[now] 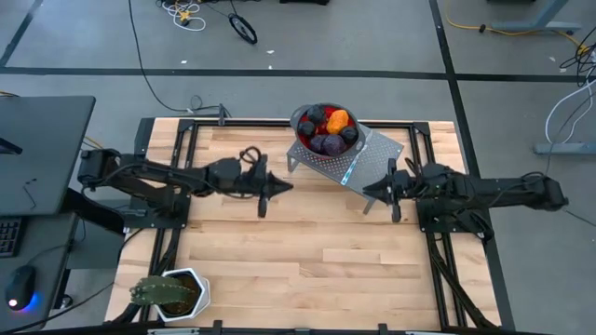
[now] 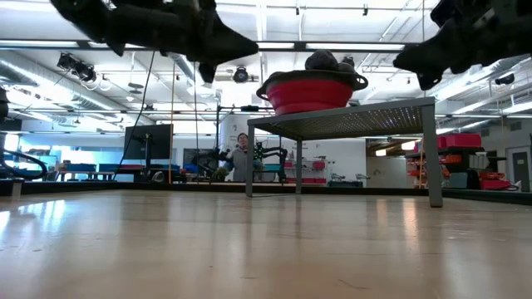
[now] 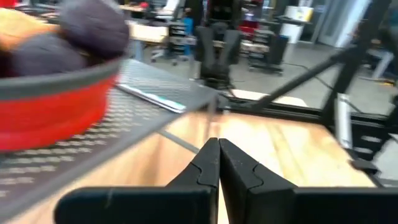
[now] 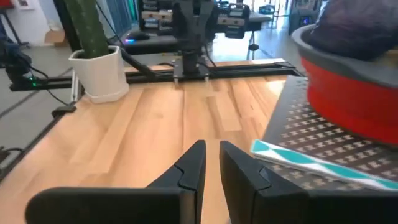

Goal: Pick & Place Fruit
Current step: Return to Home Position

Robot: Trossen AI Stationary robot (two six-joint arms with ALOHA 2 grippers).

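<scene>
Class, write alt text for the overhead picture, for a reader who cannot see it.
A red bowl full of fruit sits on a metal shelf at the top of a wooden table, a knife beside it. The left gripper and right gripper hover mid-table, tips facing, both empty. A potted plant stands bottom left.

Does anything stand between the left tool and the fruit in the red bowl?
Nothing separate. The fruit lies in the red bowl on the metal shelf, open from above. The left tool, shut, hangs beside the shelf; only the bowl's wall lies between. The right tool waits at the other side.
</scene>
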